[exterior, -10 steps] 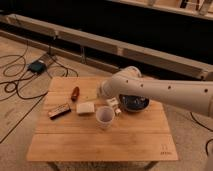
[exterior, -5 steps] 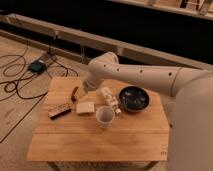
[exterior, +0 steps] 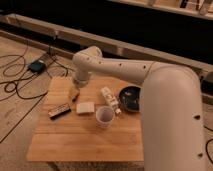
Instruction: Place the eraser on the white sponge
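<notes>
The single camera sits high and looks steeply down and forward across the wooden counter (exterior: pixel 80 145). The counter's near edge lies toward the bottom of the frame, and its far edge faces a long ledge (exterior: pixel 125 47) behind. The camera stands close: the robot's arm (exterior: pixel 172 115) enters from the right foreground and bulks large beside the lens. The gripper (exterior: pixel 75 91) hangs over the counter's far left corner, left of centre. Cable-strewn floor (exterior: pixel 17 85) fills the left side.
</notes>
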Robot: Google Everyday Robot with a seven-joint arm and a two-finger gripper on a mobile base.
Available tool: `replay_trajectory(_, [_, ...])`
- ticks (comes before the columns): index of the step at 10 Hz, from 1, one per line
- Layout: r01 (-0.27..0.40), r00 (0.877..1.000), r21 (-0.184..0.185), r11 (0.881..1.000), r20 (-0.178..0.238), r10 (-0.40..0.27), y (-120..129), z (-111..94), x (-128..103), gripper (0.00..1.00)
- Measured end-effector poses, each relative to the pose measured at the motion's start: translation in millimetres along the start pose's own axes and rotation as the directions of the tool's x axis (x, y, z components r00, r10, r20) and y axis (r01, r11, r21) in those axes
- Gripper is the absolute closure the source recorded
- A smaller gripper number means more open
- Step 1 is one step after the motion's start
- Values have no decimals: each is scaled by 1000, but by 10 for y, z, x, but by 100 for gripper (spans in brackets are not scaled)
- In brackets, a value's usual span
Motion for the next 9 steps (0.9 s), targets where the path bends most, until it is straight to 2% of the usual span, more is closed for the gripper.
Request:
replay_trajectory(2, [87, 995, -16, 996, -44, -88, 37, 110, -122, 29])
replay_trajectory(4, [135, 988, -26, 990, -68, -137, 104, 302, -162, 29])
replay_trajectory(7, [115, 992, -12, 993, -45, -115, 107, 513, -127, 29])
replay_trajectory(9, [118, 992, 6, 993, -33, -118, 98, 547, -102, 29])
